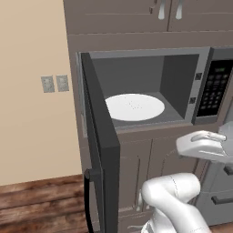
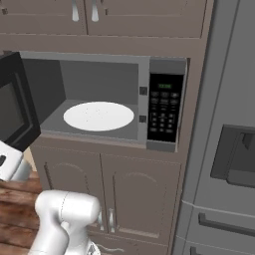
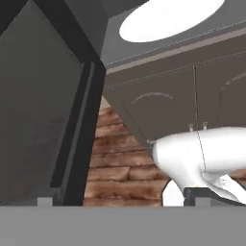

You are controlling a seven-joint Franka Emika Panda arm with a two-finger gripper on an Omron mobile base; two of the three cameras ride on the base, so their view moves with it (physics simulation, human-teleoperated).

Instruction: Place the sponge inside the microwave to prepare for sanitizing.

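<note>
The arm point(image 1: 173, 200) is white all over, smooth and a bit shiny. It is made of fat round tubes, like big sausages joined up. One joint bulges out like a ball, and soft grey shadows sit under its curves. A thin grey line runs around it where two parts meet. Higher up there is a flatter white part point(image 1: 205, 145) with a long raised bump along its top and a grey groove beside it. In the right base view, a white piece point(image 2: 10, 167) at the edge has a small dark mark on it. The gripper point(image 3: 121, 198) has two small blocky finger tips point(image 3: 197, 194), both grey
</note>
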